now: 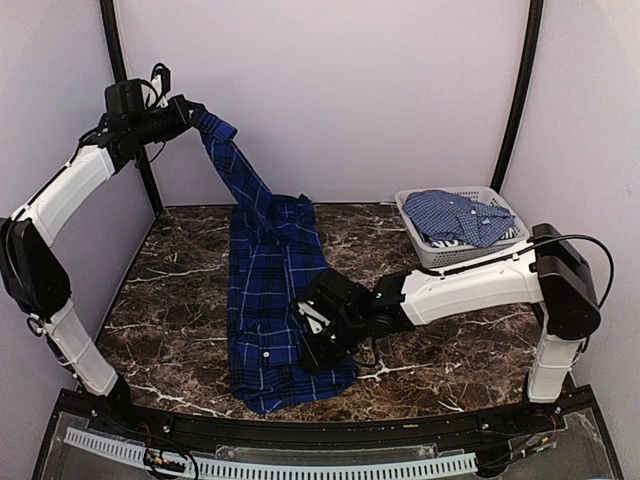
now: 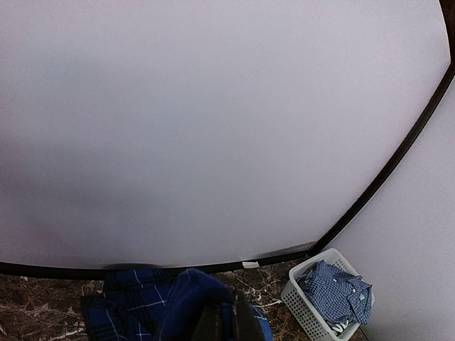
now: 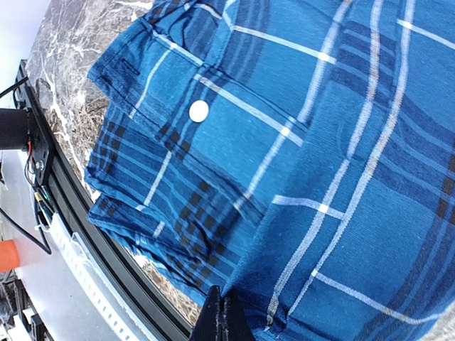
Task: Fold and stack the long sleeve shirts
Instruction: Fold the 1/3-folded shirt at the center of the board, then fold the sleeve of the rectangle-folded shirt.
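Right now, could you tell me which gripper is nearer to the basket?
Right. The right gripper sits low on the dark plaid shirt mid-table, diagonally in front of the basket; the left gripper is raised at the far left, holding the shirt's sleeve.

Two shirts are counted: one dark plaid shirt (image 1: 270,300), spread from the middle of the bench (image 1: 170,310) toward 6 o'clock, and one lighter fine-checked shirt (image 1: 458,216) at 2 o'clock. One basket (image 1: 437,252) is seen, also at 2 o'clock, with the lighter shirt lying in it. Two arms are counted: one left arm (image 1: 70,190) at 9 o'clock and one right arm (image 1: 470,285) at 4 o'clock. Two black poles are seen, one left pole (image 1: 114,40) at 11 o'clock and one right pole (image 1: 518,90) at 1 o'clock. One bench is counted. In the right wrist view, one white button (image 3: 199,110) is made out on the plaid cloth.
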Motion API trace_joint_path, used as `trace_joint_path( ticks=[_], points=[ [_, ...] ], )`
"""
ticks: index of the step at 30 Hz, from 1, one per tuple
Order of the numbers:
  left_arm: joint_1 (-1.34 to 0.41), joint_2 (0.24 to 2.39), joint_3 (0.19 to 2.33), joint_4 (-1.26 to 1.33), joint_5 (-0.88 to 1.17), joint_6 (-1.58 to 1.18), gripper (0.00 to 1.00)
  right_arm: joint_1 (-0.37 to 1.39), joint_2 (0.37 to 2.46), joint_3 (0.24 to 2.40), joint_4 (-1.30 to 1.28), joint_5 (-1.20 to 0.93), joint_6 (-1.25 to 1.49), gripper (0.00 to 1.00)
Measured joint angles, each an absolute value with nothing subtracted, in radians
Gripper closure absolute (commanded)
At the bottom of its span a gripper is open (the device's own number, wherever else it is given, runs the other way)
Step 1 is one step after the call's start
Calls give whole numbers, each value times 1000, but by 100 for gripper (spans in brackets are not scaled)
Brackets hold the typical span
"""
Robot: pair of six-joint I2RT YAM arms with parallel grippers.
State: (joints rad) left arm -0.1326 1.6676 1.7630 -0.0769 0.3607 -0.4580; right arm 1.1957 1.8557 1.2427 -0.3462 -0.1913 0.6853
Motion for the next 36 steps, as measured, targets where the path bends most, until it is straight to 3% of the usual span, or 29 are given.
trace_joint_path(
  ticks=[4,9,14,26,36],
  points=[
    [-133,1667,1753,-73,355,-451,100,1196,1880,1246,-325,-213,685,99],
    [-133,1643,1663,-68,344,-447,100,1196,1888,1245,-314,-223,674,68],
    [-133,1605,1560,-80,287,-440,100,1189,1858,1238,-320,-203,654,55],
    [-120,1436,1387,-138,-4,-430,100,1039,1717,1158,-291,-150,621,52],
    [-120,1220,1140,-174,-72,-514,100,1022,1730,1121,-267,-151,608,52]
  ],
)
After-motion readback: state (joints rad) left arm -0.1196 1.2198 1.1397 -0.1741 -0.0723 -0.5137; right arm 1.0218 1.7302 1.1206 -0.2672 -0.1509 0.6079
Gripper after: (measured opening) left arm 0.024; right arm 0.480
